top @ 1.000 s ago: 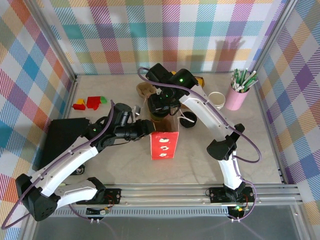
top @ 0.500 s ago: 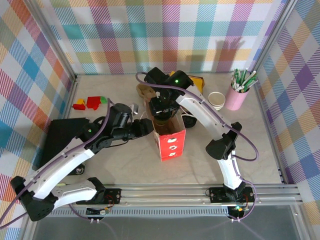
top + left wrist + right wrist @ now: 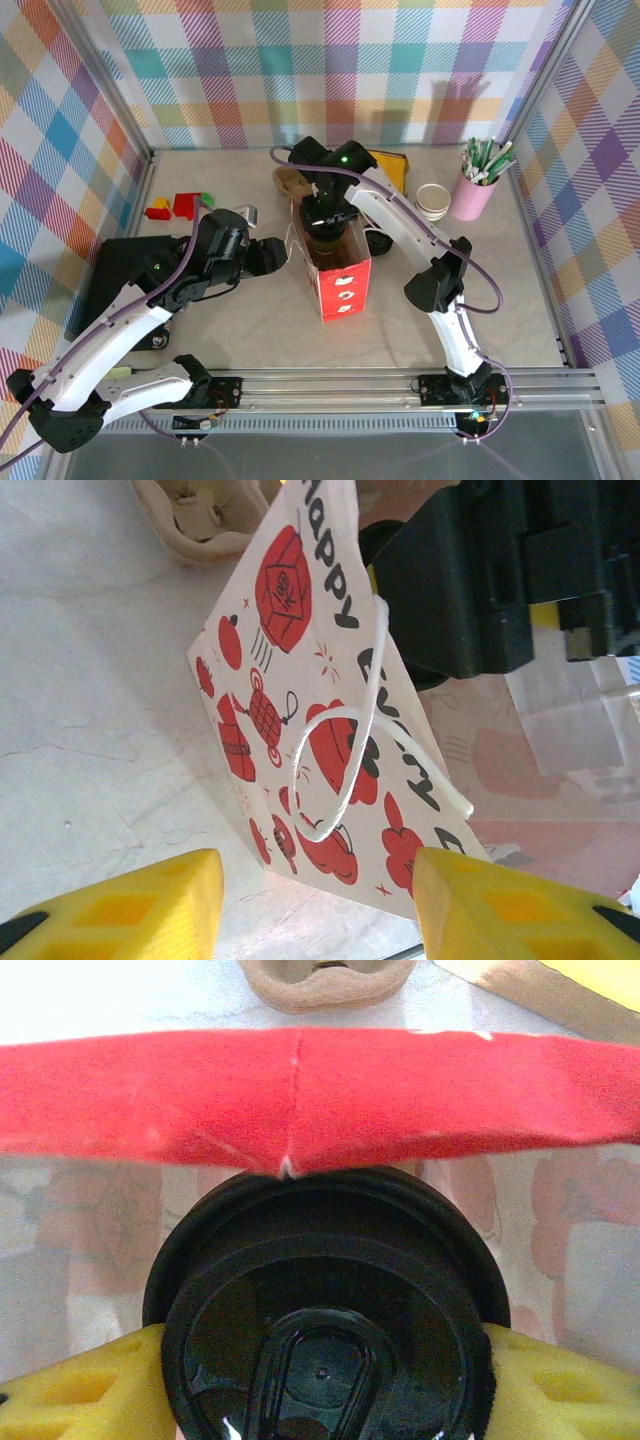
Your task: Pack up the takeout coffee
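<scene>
Fingers (R) (image 3: 70, 1395) pinch black lid (image 3: 325, 1325); cup below visible through bag's open top.

Bag (image 3: 342, 285) is printed red in front, white at the side with red motifs and black lettering. Lid (image 3: 325, 1310) is seen black, finger pads (image 3: 80, 1390) yellow. Walls (image 3: 300, 70) are covered in pastel plaid. Table (image 3: 250, 330) is marbled beige. Cup (image 3: 470, 200) is coloured pink, straws (image 3: 487, 158) green-and-white.

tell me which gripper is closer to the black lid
Right. The right gripper clamps the black lid inside the red bag. The left gripper hangs open outside the bag, facing its printed side.
</scene>
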{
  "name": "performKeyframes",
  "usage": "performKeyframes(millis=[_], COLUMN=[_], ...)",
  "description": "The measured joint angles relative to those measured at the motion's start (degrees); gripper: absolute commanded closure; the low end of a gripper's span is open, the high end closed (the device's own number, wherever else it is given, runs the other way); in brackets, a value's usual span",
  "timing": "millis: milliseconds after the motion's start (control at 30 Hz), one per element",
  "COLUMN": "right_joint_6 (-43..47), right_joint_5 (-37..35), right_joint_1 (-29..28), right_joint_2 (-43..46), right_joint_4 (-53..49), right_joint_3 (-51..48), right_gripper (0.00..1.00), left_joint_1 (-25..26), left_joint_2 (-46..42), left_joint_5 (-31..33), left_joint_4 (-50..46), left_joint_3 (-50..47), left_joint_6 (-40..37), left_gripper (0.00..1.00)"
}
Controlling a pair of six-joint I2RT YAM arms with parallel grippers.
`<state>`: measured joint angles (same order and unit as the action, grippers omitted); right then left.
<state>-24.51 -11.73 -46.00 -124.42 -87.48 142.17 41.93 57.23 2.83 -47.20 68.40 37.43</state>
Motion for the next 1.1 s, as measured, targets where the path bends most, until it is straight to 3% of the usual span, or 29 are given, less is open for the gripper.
performKeyframes(millis=[1100], right_joint_6=[1.33], right_joint_5=[3.41], right_joint_1=[1.33], right_joint_2=[-6.27], right_joint_4=[0.02], right_joint_3=[0.04], right_gripper=[0.41], left_joint_1=[-0.87], left_joint_2=[-0.07], left_joint_5=[0.92], left_joint_4=[-0.87], left_joint_3=[-0.02], left_joint_6=[-2.36], left_gripper=[0.47])
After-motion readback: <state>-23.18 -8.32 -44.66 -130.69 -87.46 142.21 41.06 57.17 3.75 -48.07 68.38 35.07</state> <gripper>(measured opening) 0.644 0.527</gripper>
